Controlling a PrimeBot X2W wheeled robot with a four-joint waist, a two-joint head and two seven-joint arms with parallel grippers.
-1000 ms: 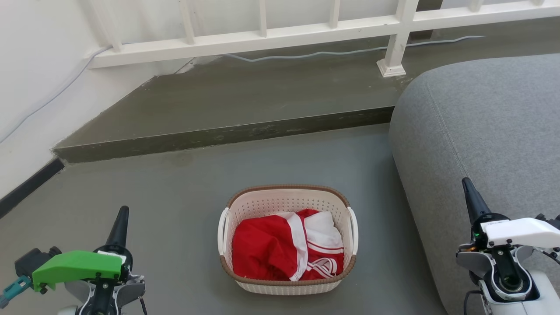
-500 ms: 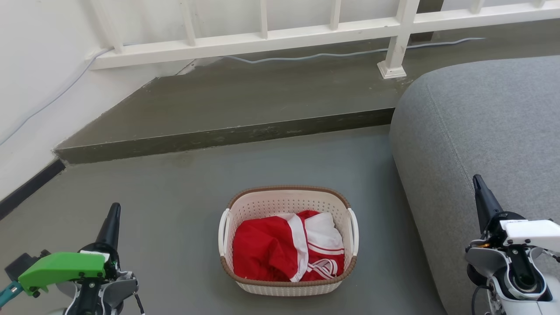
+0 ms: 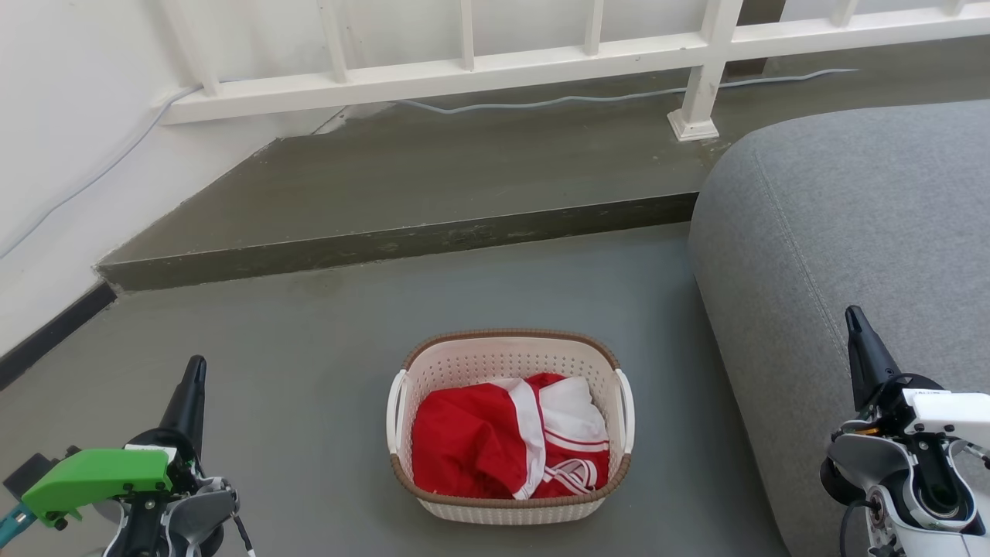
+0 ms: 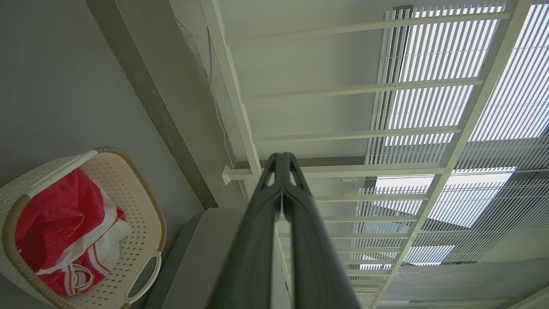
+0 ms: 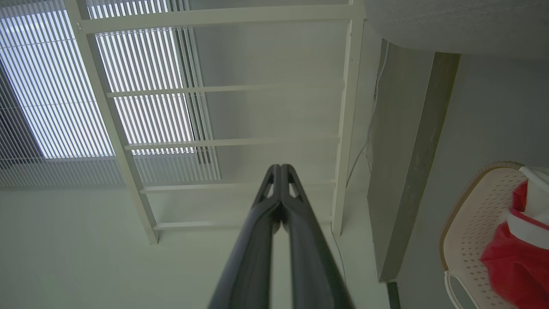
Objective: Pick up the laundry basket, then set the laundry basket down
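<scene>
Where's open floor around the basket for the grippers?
Bare floor left of the laundry basket, out to the left gripper, and ahead of it up to the step. Crowded on its right: a narrow strip before the sofa, where the right gripper shows.

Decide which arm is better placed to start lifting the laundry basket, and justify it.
Left, probably: the left gripper sits nearer the laundry basket across bare floor, while the right gripper hangs farther off, by the grey sofa.

One laundry basket (image 3: 503, 360), two hands (image 3: 195, 371) (image 3: 855, 321)
</scene>
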